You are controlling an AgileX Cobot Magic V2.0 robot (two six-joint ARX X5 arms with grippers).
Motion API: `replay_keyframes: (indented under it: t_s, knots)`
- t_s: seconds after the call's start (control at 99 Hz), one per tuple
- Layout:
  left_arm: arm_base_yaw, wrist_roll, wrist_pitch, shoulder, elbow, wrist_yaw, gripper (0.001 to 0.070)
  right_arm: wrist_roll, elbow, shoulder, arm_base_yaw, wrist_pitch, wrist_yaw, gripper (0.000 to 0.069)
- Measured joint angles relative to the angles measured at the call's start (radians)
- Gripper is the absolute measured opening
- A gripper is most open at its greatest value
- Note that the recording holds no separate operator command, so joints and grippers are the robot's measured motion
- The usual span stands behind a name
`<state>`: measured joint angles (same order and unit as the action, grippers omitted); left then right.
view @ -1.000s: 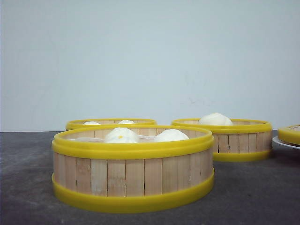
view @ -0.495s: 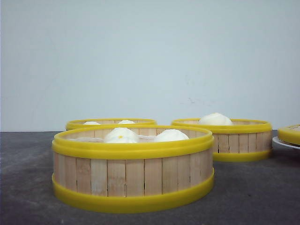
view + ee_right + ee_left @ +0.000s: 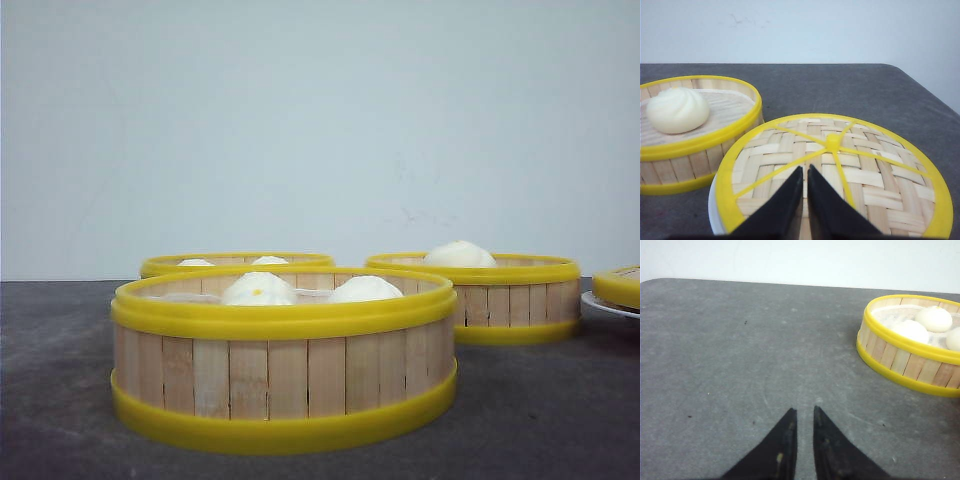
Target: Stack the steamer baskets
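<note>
Yellow rims and pale wooden slats mark all three steamer baskets, which sit apart on the dark grey worktop [image 3: 540, 420], none stacked on another. In the front view the nearest basket [image 3: 285, 375] stands left of centre and holds white buns [image 3: 258, 289] (two domes show above its rim). Behind it, mostly hidden, the rear basket [image 3: 237, 262] shows only its top rim and two small bun tops. To the right and further back, the right basket [image 3: 510, 300] carries a single bun [image 3: 459, 254]. At the far right edge a flat woven lid [image 3: 620, 285] with a yellow rim rests on a white plate [image 3: 603, 305], just beside the right basket but not touching it. The left hand [image 3: 804, 412] hovers over bare worktop with its black fingers [image 3: 785, 440] drawn nearly together, only a thin gap between the tips, grasping nothing; a basket with buns lies well off to one side in that wrist view. The right hand [image 3: 805, 170] is likewise clenched to a narrow slit and empty, its tips poised over the woven lid, with the one-bun basket just beyond the lid's edge.
</note>
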<state>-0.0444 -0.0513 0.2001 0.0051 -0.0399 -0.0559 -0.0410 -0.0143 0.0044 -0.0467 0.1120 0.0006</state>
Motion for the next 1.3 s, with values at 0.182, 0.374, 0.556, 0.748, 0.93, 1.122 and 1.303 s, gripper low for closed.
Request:
replay_keyframes:
  t_s: [0.182, 0.374, 0.556, 0.748, 0.93, 1.122, 1.303]
  knots:
    - [0.000, 0.000, 0.000, 0.000, 0.000, 0.000, 0.0032, 0.000, 0.000, 0.000, 0.000, 0.000, 0.000, 0.0010]
    - [0.000, 0.000, 0.000, 0.000, 0.000, 0.000, 0.0032, 0.000, 0.000, 0.000, 0.000, 0.000, 0.000, 0.0010]
    - [0.000, 0.000, -0.003, 0.000, 0.001, 0.000, 0.0032, 0.000, 0.000, 0.000, 0.000, 0.000, -0.001, 0.0010]
    - [0.000, -0.057, -0.018, 0.000, 0.006, 0.000, 0.0032, -0.008, 0.000, 0.000, 0.000, -0.001, -0.004, 0.0010]
    - [0.000, -0.166, -0.018, 0.000, 0.006, 0.000, 0.0032, -0.117, 0.000, 0.000, 0.000, -0.001, -0.044, 0.0010]
    - [0.000, -0.202, -0.019, 0.000, 0.006, 0.000, 0.0032, -0.270, 0.000, 0.000, 0.000, -0.001, -0.077, 0.0010]
    - [0.000, -0.302, -0.064, 0.000, 0.006, 0.003, 0.0027, -0.375, 0.000, 0.000, 0.000, -0.052, -0.077, 0.0010]
